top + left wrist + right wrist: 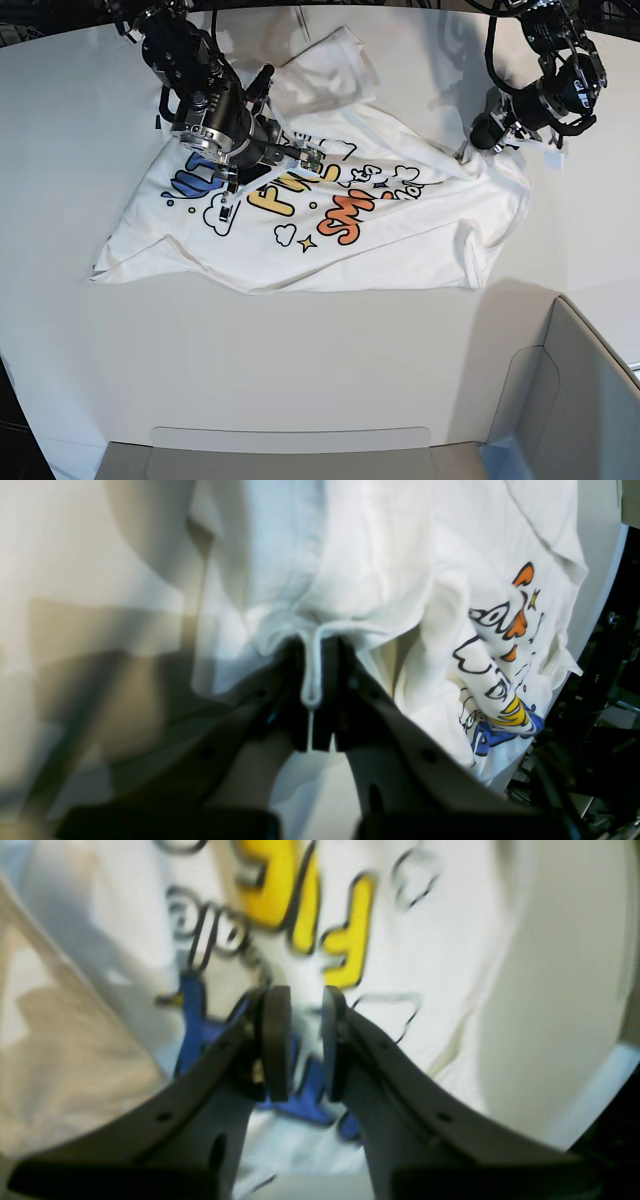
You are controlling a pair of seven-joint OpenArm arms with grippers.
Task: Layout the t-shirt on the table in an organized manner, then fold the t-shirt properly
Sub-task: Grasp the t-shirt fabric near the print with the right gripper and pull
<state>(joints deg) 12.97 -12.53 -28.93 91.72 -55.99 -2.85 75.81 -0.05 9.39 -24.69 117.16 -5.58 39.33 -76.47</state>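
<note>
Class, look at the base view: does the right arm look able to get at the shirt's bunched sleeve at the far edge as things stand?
Probably yes. The right gripper hovers open over the t-shirt print, and the bunched sleeve lies just beyond it on the table with nothing between. The left gripper is across the shirt, pinching its hem.

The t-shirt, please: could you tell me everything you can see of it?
The t-shirt is white cloth, printed face up with blue, yellow and orange lettering, stars and clouds. It lies rumpled and skewed on the table, one sleeve bunched at the far side. The left end effector pinches a fold of its edge. The right end effector hangs just over the blue print, jaws slightly parted, gripping nothing visible.
</note>
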